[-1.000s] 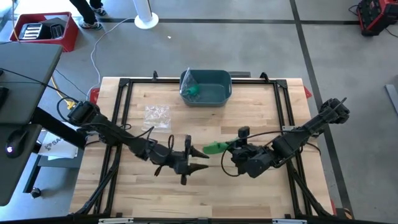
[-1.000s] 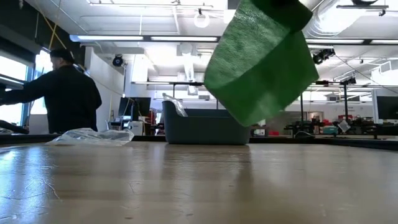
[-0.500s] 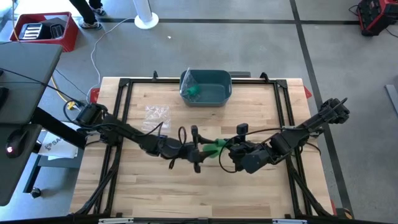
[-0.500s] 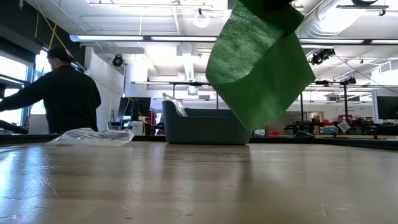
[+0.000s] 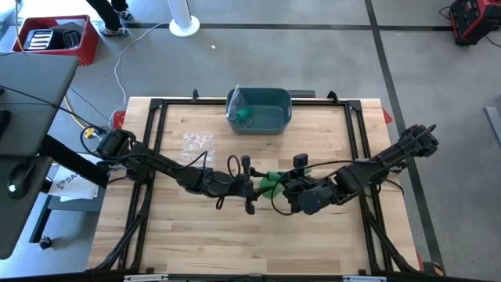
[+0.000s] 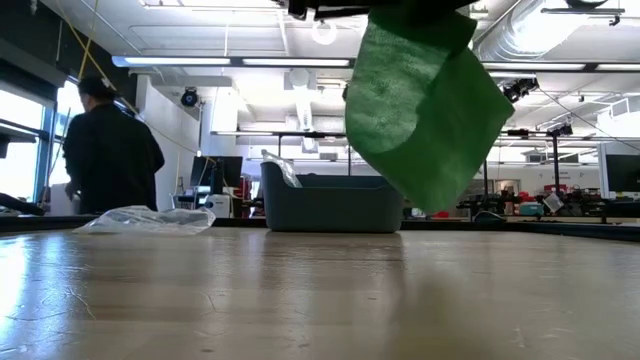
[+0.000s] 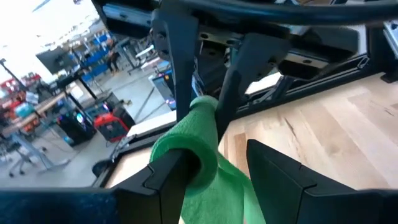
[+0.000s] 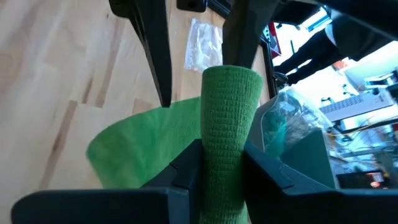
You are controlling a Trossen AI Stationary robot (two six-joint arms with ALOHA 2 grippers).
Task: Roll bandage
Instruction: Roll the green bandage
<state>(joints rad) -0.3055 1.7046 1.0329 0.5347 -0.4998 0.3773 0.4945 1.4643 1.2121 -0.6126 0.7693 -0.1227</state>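
Over mid-table: your two grippers meet tip to tip above the wood, with the green bandage between them.
Left gripper (image 5: 254, 188): reaches in from your left with its fingers spread apart; in its wrist view the rolled end of the bandage sits in the gap, against one finger (image 7: 168, 177), and the other finger stands clear of it. It is not clamped on anything.
Bandage (image 5: 270, 182): held up off the table, just ahead of the left gripper's tips and in the right gripper's tips. The rolled part stands up between the right fingers in the right wrist view (image 8: 227, 124), and a loose flap hangs down below it in the low view (image 6: 425, 110), above the tabletop.
Right gripper (image 5: 280, 186): comes in from your right, fingers closed on the rolled part of the bandage, pinching it from both sides.
Beyond the grippers: a clear plastic bag (image 5: 197, 146) lies on the wood on the left gripper's far side, well apart; a blue-grey bin (image 5: 270, 117) stands at the table's far edge.
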